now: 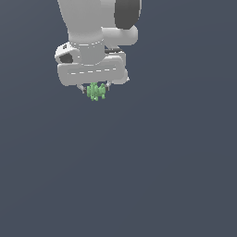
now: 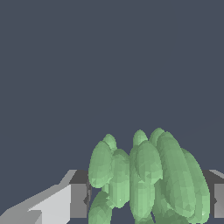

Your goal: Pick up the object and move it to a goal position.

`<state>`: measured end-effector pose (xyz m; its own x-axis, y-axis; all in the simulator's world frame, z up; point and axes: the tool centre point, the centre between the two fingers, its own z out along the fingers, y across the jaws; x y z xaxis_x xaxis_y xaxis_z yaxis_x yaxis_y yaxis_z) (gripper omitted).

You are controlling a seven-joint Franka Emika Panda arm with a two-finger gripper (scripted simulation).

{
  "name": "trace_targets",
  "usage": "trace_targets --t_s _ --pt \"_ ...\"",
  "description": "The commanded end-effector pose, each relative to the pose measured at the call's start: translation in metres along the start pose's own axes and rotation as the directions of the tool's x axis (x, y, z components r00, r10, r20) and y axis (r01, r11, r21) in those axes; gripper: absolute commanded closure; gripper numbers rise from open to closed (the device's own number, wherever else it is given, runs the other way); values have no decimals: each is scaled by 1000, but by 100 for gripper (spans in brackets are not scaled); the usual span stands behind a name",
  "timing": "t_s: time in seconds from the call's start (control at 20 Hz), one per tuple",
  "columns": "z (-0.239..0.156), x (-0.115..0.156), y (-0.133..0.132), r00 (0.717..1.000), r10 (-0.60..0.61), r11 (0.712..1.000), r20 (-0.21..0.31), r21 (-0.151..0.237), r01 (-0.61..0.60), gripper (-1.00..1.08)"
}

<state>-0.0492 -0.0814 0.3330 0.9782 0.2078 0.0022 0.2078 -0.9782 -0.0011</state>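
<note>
The object (image 1: 96,91) is a small bright green lumpy cluster with knobbly prongs, sitting directly under the white robot hand in the exterior view. My gripper (image 1: 95,88) stands over it, one short finger on each side, shut on it. In the wrist view the object (image 2: 148,179) fills the space between the two fingers (image 2: 78,200), whose dark pads press against its sides. The gripper (image 2: 146,199) holds it above a plain dark grey-blue ground. No goal marker shows in either view.
The white arm and its wrist (image 1: 92,41) take up the upper part of the exterior view. Around them is only a flat dark grey-blue surface (image 1: 139,176).
</note>
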Motion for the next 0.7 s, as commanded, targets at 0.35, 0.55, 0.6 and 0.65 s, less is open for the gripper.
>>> trace_targets --t_s 0.35,0.55,0.6,0.65 --pt "-48 -2 28 1000 -1 1000 2 -1 1 108" --pt "-55 -1 32 1000 -1 1000 2 -1 1 108" --pt "-55 -1 32 1000 -1 1000 2 -1 1 108" --pt "-56 -1 32 1000 -1 1000 2 -1 1 108"
